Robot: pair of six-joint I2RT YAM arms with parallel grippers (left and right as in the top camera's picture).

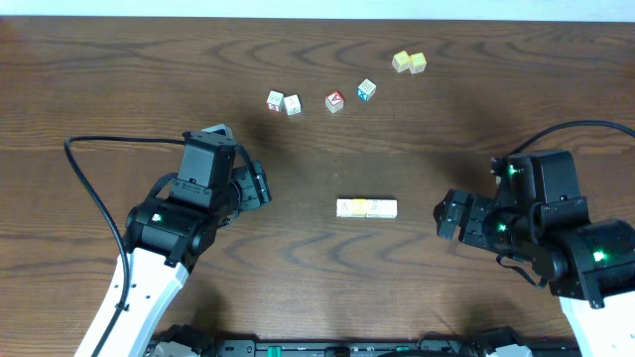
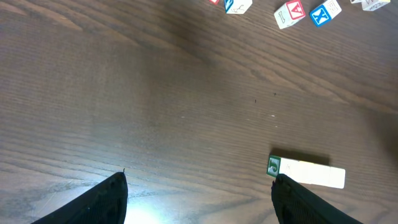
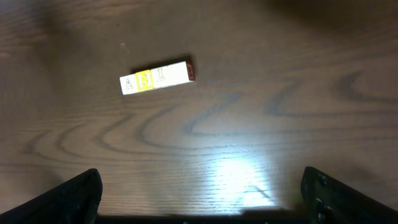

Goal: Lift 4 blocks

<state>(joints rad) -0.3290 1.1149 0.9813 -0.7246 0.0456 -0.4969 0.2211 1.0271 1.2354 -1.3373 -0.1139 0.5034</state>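
Both left gripper (image 2: 199, 180) and right gripper (image 3: 200, 176) spread wide, empty, flanking 4 blocks (image 1: 366, 207).

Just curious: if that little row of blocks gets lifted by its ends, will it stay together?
Likely only if squeezed: the row shows seams between separate cubes, so it may buckle. Flat-sided, it should slide, not roll.

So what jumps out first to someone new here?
A short pale bar of four cream alphabet cubes lies alone in the middle of the dark wooden table. The left claw and right claw flank it, both open and empty. Loose coloured cubes dot the far side.
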